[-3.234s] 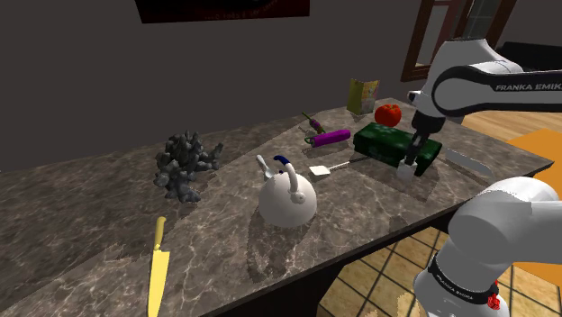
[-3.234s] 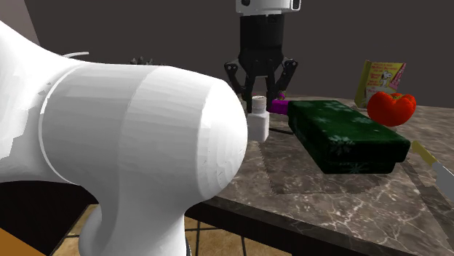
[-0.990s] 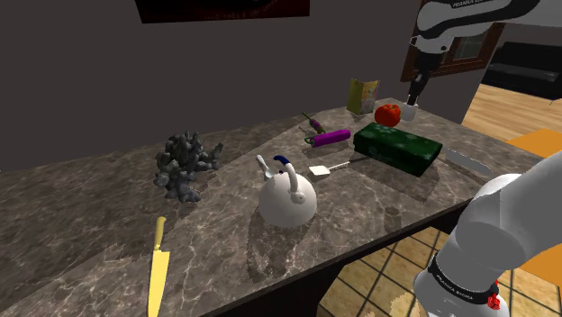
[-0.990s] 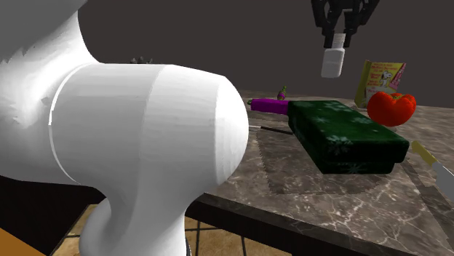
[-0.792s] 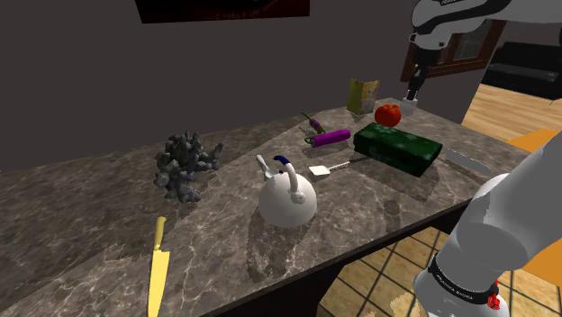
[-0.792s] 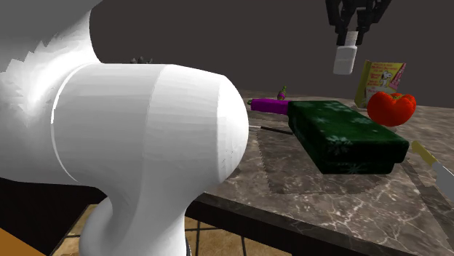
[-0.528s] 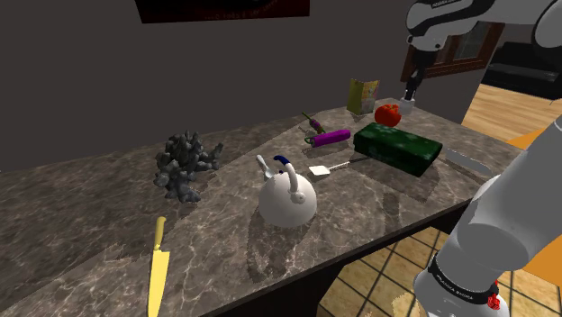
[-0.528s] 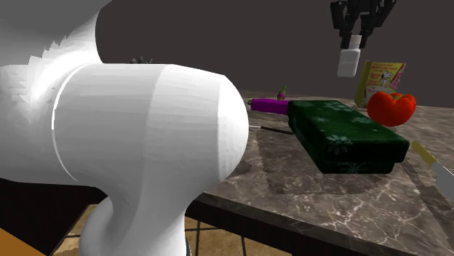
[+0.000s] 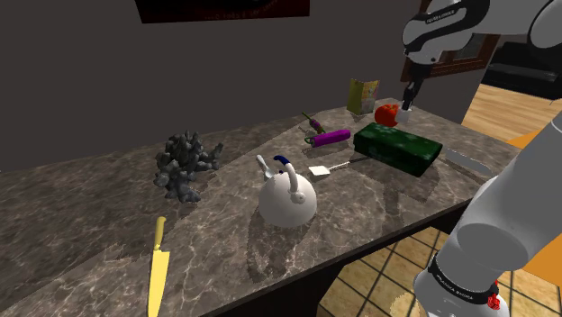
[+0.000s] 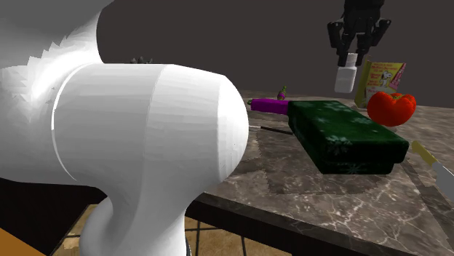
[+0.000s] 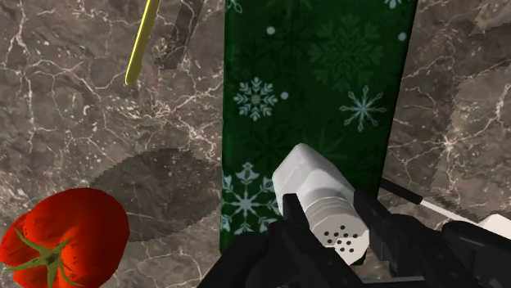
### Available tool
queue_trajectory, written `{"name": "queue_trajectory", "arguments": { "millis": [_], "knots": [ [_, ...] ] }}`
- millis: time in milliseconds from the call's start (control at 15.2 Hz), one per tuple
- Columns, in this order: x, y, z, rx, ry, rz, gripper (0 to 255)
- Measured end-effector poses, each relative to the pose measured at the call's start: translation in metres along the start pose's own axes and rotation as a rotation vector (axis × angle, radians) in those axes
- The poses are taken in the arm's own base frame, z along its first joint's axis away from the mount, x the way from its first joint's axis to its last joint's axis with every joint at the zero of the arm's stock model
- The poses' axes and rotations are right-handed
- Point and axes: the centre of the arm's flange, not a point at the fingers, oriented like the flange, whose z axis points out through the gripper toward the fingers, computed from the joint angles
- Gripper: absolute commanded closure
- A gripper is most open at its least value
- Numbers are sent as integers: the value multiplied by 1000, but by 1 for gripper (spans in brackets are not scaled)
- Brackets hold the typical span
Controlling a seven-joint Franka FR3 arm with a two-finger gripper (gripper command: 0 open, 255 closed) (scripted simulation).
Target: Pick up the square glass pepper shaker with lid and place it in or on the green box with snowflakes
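Note:
The pepper shaker (image 10: pixel 346 76) is a white square bottle with a perforated lid (image 11: pixel 343 232). My gripper (image 10: pixel 352 60) is shut on its top, and it hangs in the air. In the wrist view the shaker (image 11: pixel 318 200) sits between my black fingers (image 11: pixel 264 255), with the green snowflake box (image 11: pixel 318 82) straight below. The box (image 9: pixel 397 147) lies flat on the marble counter, and the shaker (image 9: pixel 405 113) hovers above its far end, near the tomato (image 9: pixel 387 114). My gripper (image 9: pixel 408 97) points down.
On the counter (image 9: pixel 225 243) are a white kettle (image 9: pixel 288 196), a yellow knife (image 9: pixel 158 266), a grey lumpy cluster (image 9: pixel 186 165), a purple object (image 9: pixel 329 137), a spatula (image 9: pixel 329 167), a carton (image 9: pixel 363 95) and another knife (image 9: pixel 468 162) beside the box. The counter edge runs near the stand.
The shaker was lifted off the counter beside the box and carried high toward the tomato. In the last half second it has come down a little over the box.

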Motion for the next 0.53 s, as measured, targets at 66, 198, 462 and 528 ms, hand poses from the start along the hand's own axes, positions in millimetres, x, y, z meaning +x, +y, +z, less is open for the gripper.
{"name": "queue_trajectory", "arguments": {
  "millis": [66, 198, 462, 528],
  "knots": [
    [0, -1, 6, 0, 0, 0, 255],
    [0, -2, 16, 0, 0, 0, 255],
    [-2, -2, 38, 0, 0, 0, 255],
    [-1, -2, 43, 0, 0, 0, 255]
  ]
}}
